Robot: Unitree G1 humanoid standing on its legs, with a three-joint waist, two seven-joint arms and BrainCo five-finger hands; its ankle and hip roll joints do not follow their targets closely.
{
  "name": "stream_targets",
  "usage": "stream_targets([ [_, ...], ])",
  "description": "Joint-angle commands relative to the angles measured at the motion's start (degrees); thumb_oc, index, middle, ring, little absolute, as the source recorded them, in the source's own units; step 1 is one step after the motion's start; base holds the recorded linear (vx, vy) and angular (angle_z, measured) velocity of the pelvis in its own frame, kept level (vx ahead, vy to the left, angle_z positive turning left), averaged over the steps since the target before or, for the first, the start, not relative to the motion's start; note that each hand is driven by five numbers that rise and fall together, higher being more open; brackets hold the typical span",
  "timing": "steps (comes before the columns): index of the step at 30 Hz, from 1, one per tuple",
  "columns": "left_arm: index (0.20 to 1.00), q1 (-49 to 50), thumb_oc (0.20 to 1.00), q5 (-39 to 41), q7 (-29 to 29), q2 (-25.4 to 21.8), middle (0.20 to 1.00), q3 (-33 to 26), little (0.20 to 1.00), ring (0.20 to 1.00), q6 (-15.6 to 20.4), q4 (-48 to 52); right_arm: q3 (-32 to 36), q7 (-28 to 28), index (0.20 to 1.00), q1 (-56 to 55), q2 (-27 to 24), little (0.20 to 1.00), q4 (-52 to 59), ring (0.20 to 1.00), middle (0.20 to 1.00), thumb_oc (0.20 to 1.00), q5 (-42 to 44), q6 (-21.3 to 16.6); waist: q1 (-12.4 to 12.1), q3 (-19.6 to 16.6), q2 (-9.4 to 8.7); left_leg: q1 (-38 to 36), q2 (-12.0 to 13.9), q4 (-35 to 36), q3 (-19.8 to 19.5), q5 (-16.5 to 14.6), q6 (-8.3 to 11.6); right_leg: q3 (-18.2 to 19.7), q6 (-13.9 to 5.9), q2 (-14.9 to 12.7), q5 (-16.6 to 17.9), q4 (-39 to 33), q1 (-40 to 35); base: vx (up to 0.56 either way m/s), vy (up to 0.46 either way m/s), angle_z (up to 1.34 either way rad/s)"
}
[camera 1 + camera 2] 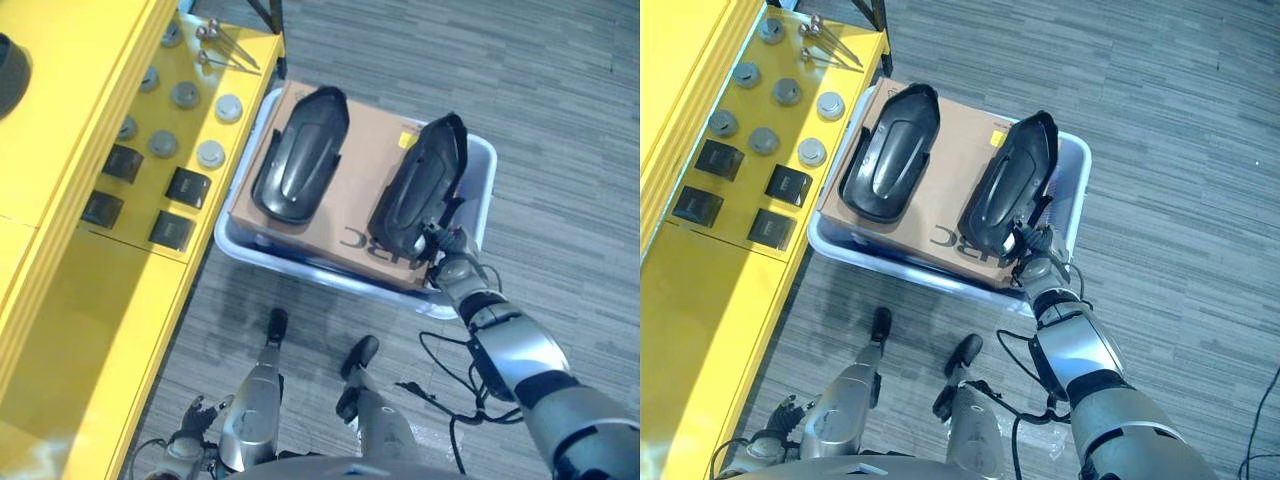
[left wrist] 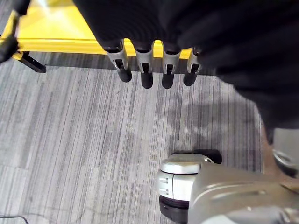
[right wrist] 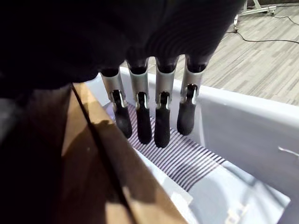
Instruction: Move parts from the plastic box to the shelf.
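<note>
On grey striped carpet (image 1: 560, 120), a plastic box (image 1: 482, 160) beside the yellow shelf (image 1: 70, 120).

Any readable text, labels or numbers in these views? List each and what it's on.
Large dark letters on the cardboard box, near edge: upside down, partly covered by the right black part; not readable whole.
Yellow label on the same cardboard: too small to read.
Yellow shelf, plastic box: no text seen.

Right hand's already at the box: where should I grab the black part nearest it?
Take the black part by its near, broad end, coming from the box's near-right corner where the right hand hangs. It lies lengthwise on the cardboard with that end closest.
</note>
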State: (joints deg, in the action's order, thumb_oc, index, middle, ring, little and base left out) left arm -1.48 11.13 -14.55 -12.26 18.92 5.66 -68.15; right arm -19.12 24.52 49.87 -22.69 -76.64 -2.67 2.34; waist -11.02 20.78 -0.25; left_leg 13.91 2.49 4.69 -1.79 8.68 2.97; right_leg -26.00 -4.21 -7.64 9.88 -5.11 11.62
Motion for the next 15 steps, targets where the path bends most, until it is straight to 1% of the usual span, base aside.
stream_targets([
  [1, 1.0, -1.59, 1.0, 0.03, 0.32, 0.13, 1.0, 1.55, 1.0, 1.0, -0.33, -3.38, -3.38, -1.83, 0.2, -2.25, -0.68, 0.2, -2.76, 0.2, 0.2, 0.2, -0.78, 1.7, -0.69, -0.4, 0.83, -0.18, 0.48, 0.31, -5.51, -5.39, 1.23, 2.37, -5.38, -2.02, -6.24, 0.11, -2.84, 0.0, 0.0, 0.0],
  [2, 1.0, -1.44, 1.0, -0.32, 0.66, -0.04, 1.0, 0.77, 1.0, 1.0, -0.3, -3.61, -3.56, -2.58, 0.2, -4.68, -0.93, 0.2, -1.19, 0.2, 0.2, 0.2, -0.53, 1.04, -0.48, -1.22, 0.71, -1.1, 0.58, 0.31, -5.06, -5.78, 1.18, 2.28, -5.45, -2.11, -6.43, 0.11, -3.58, 0.0, 0.0, 0.0],
  [3, 1.0, -1.42, 1.0, -0.32, 0.66, -0.04, 1.0, 0.78, 1.0, 1.0, -0.3, -3.61, -3.55, -2.58, 0.2, -4.71, -0.93, 0.2, -1.17, 0.2, 0.2, 0.2, -0.53, 1.05, -0.49, -1.22, 0.71, -1.12, 0.58, 0.31, -5.05, -5.78, 1.18, 2.28, -5.45, -2.11, -6.44, 0.11, -3.6, 0.0, 0.0, 0.0],
  [8, 1.0, -0.47, 1.0, -1.35, 0.71, -1.08, 1.0, -1.89, 1.0, 1.0, -0.33, -3.78, -2.18, -3.2, 0.2, -11.41, -1.74, 0.2, 3.49, 0.2, 0.2, 0.2, -2.06, 0.11, 0.11, -4.05, 0.61, -4.69, 0.74, 0.31, -3.83, -7.24, 0.96, 2.33, -5.56, -2.42, -7.2, 0.11, -6.79, 0.03, -0.01, -0.01],
  [12, 1.0, 0.71, 1.0, -1.82, 0.23, -2.57, 1.0, -3.79, 1.0, 1.0, 0.29, -0.45, -1.34, -3.35, 0.2, -15.09, -4.16, 0.2, 8.96, 0.2, 0.2, 0.2, -5.23, -0.34, 1.02, -6.56, 0.7, -8.13, 0.95, 0.31, -2.15, -8.44, 0.87, 2.85, -5.66, -2.6, -8.07, 0.11, -9.49, 0.02, -0.01, -0.12],
  [14, 1.0, 1.33, 1.0, 2.6, 1.0, -2.64, 1.0, -5.68, 1.0, 1.0, 0.81, 1.81, -1.34, -4.16, 0.2, -15.56, -6.78, 0.2, 10.7, 0.2, 0.2, 0.2, -7.01, -0.35, 1.57, -8.09, 0.82, -9.37, 0.96, 0.31, -1.24, -8.59, 0.97, 2.59, -5.9, -2.91, -8.18, 0.11, -10.56, -0.03, -0.007, -0.29],
  [15, 1.0, 1.78, 1.0, 7.72, 2.35, -2.28, 1.0, -6.84, 1.0, 1.0, 1.16, 3.85, -1.61, -5.18, 0.2, -15.78, -8.77, 0.2, 12.91, 0.2, 0.2, 0.2, -9.11, 0.07, 2.19, -9.35, 1.03, -10.97, 1.03, 0.31, -0.39, -8.95, 1.03, 2.61, -5.9, -3.07, -8.51, 0.11, -11.9, -0.04, -0.025, -0.17],
])
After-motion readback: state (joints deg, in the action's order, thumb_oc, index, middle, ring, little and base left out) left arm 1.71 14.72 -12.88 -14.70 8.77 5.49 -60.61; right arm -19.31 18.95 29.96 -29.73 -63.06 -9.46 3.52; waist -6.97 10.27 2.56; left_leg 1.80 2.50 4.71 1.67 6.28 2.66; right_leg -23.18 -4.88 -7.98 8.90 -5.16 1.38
